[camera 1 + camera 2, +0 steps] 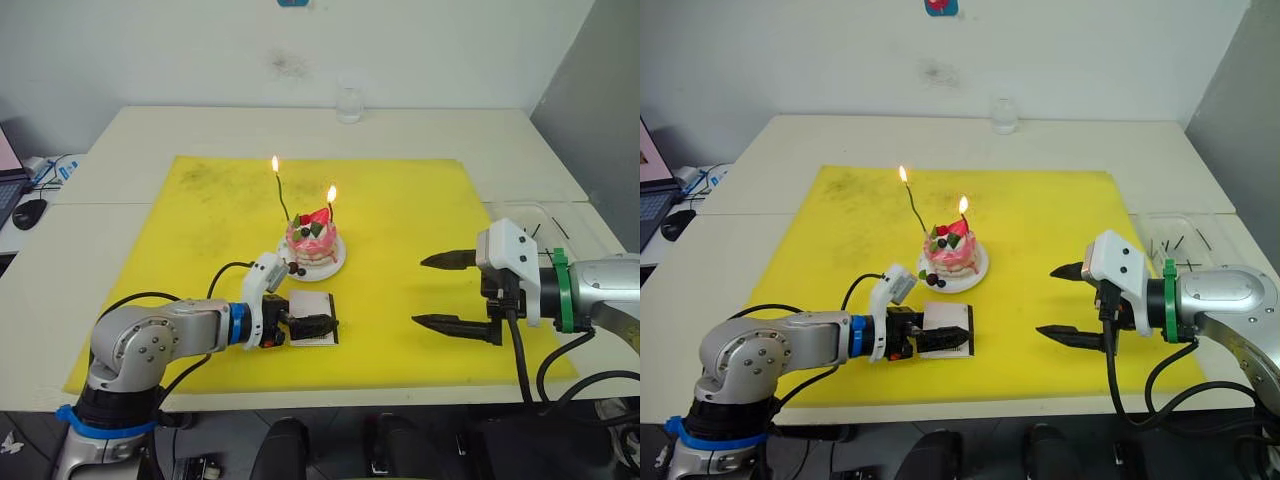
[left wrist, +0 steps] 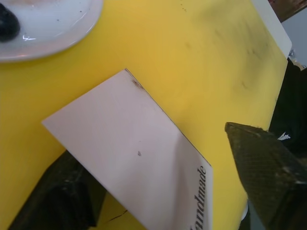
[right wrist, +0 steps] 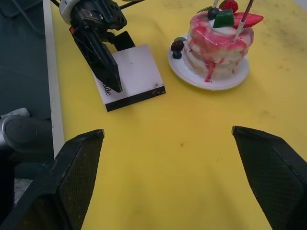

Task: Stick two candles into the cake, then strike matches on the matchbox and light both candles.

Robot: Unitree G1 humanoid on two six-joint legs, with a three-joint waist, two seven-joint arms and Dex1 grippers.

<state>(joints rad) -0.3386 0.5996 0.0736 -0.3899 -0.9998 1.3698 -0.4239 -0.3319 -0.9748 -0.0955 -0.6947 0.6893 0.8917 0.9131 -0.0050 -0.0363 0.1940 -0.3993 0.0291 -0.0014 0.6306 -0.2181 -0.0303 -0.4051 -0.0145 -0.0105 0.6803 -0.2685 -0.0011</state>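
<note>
Where yellow mat covers pale table, items as follows.

Cake: pink, layered, on white plate, approx. mat centre; strawberry + dark berries on top, more berries on plate edge.

Candles: 2 pcs, both stuck upright in cake, both lit. Green candle taller, wavy, leaning slightly twd robot's left; reddish candle shorter, beside strawberry.

Matchbox: white, flat on mat just in front of plate, near side; black strip along one edge, "Handmade" print partly visible in left wrist view.

Left gripper: low at matchbox, fingers either side of box, one over its top face; whether pinching box or just straddling – cannot tell.

Right gripper: over mat on robot's right, well apart from cake, fingers spread wide, nothing between them.

Misc.: clear glass at far table edge; clear tray w/ short dark sticks off mat, right side.
</note>
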